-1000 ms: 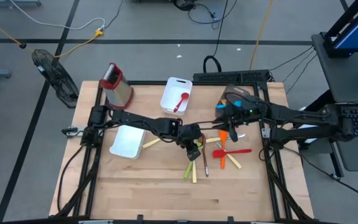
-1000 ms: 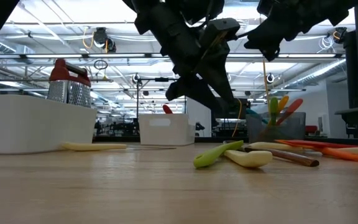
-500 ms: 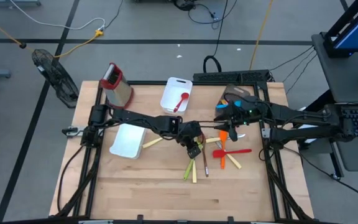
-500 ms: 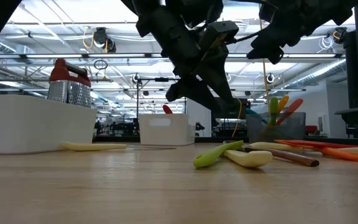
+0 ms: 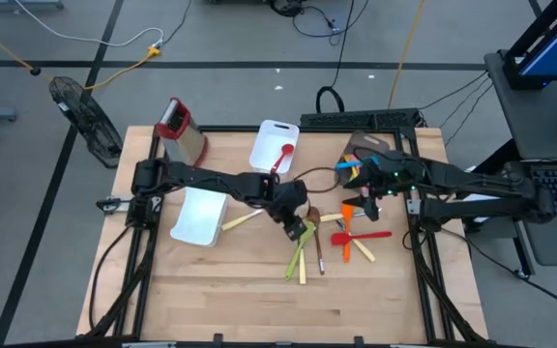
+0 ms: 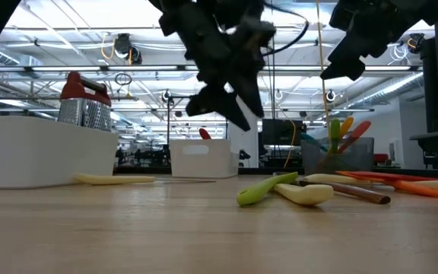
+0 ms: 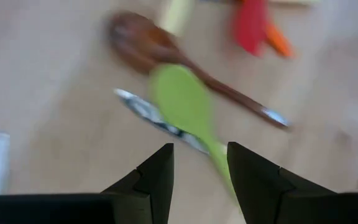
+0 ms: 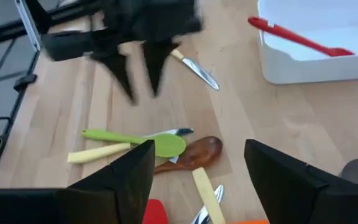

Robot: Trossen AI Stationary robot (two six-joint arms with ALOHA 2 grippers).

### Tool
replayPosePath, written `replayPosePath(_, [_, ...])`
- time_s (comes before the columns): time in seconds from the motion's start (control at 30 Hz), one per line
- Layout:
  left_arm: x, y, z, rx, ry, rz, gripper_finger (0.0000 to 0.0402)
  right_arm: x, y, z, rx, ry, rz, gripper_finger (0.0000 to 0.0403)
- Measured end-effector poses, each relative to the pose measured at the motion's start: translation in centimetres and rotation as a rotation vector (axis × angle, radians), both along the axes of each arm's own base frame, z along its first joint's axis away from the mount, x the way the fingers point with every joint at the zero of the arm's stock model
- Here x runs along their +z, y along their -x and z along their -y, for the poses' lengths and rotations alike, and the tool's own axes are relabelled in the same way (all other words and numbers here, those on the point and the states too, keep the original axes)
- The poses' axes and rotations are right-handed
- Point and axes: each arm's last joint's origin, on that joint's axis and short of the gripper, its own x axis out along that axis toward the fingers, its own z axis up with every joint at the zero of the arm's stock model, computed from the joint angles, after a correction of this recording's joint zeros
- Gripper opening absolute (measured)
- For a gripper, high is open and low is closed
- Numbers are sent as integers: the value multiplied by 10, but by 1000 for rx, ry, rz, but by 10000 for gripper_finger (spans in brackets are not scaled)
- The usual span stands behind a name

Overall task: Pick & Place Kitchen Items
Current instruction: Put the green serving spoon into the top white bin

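Above the green spoon [image 7: 182, 106], my left jaws [image 5: 296, 228] hang part open, holding nothing; my right jaws [image 5: 368, 199] are part open, empty; one white tray [image 5: 271, 147] holds a red spoon [image 5: 282, 158].

High cam: straight down over whole tabletop [image 5: 211, 290]. Low cam: tabletop level, facing room. Wrist cams close, angled down; both share green spoon [image 7: 182, 102] w/ high and low.

I'm working in a lab or workshop hall: taped concrete floor [image 5: 56, 39], trailing cables [image 5: 85, 37], ceiling trusses [image 6: 67, 70].
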Motion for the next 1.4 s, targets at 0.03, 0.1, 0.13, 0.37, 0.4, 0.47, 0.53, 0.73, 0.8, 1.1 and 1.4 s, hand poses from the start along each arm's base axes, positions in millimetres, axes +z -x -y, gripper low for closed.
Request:
replayPosePath(0.03, [1, 0, 6, -21, 31, 4, 152, 1, 2, 0, -2, 1, 6, 245])
replayPosePath(0.1, [2, 1, 17, -55, 87, -6, 152, 3, 4, -1, -17, 11, 13, 247])
replayPosePath(0.13, [2, 2, 22, -63, 100, -13, 152, 4, 5, 0, -24, 17, 19, 247])
replayPosePath(0.37, [1, 2, 34, 6, 114, -37, 152, 6, 4, 0, -24, 22, 41, 248])
replayPosePath(0.4, [1, 2, 34, 17, 115, -37, 152, 6, 4, 0, -23, 22, 41, 247])
replayPosePath(0.47, [2, 1, 34, 46, 114, -33, 152, 5, 4, 0, -23, 23, 40, 247])
replayPosePath(0.53, [1, 1, 34, 73, 110, -35, 152, 5, 4, 0, -23, 23, 40, 248])
replayPosePath(0.73, [-16, -10, 41, 109, 131, -26, 152, 5, 4, 0, -22, 24, 40, 249])
replayPosePath(0.8, [-25, -11, 43, 124, 132, -55, 152, 5, 4, 0, -22, 23, 38, 249])
replayPosePath(1.1, [-45, -18, 52, 164, 83, -55, 152, 5, 3, 0, -22, 24, 45, 249])
replayPosePath(1.4, [-69, -20, 57, 174, 86, -117, 152, 6, 3, 0, -25, 20, 52, 247])
